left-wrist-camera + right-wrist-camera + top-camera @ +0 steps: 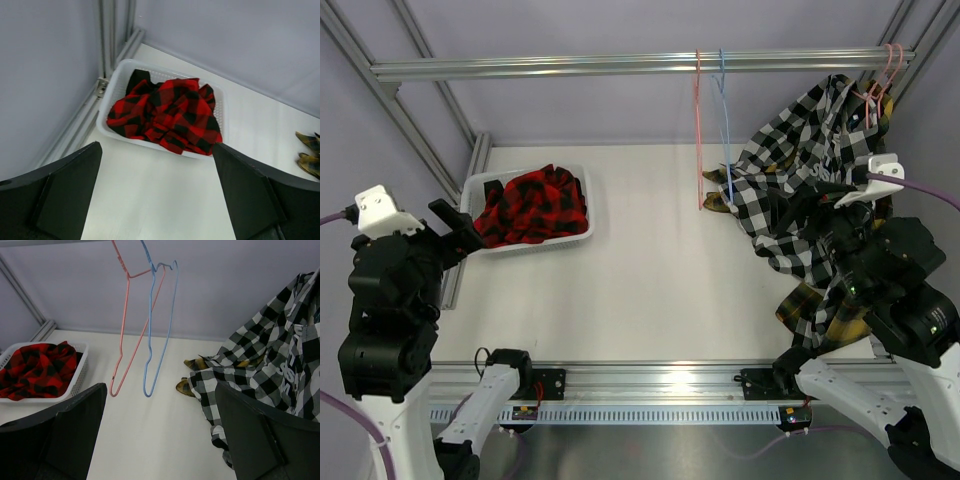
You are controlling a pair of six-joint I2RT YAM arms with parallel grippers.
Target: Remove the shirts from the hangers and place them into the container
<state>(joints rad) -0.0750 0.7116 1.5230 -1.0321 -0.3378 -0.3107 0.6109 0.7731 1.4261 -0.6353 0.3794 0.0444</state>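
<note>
White table (650,280) with pale walls and a metal rail (570,67) across the back fills the top view. The container (478,186) lies at the far left of the table, its long axis running left to right. It holds the crumpled red-and-black plaid shirt (535,205). Well right of the container, the pink hanger (699,130) and the blue hanger (725,130) hang empty from the rail, hooks up and long axes vertical. Further right of the container, the black-and-white check shirt (790,180) droops from the rail's right end down to the table. The yellow-and-dark plaid shirt (835,320) lies under its near edge. The left gripper (468,228) is just beside the container's near left corner and points toward it. The right arm (900,290) is bent in front of the check shirt.

From the left wrist, the container is seen long side on, slightly tilted, between the two fingers. Some plain black cloth (137,80) shows at its far end, under the red plaid. The jaws stand wide apart and hold nothing.

From the right wrist, the right gripper (160,386) points at the two hangers, with the container at the left edge. Its jaws are also wide and empty.
</note>
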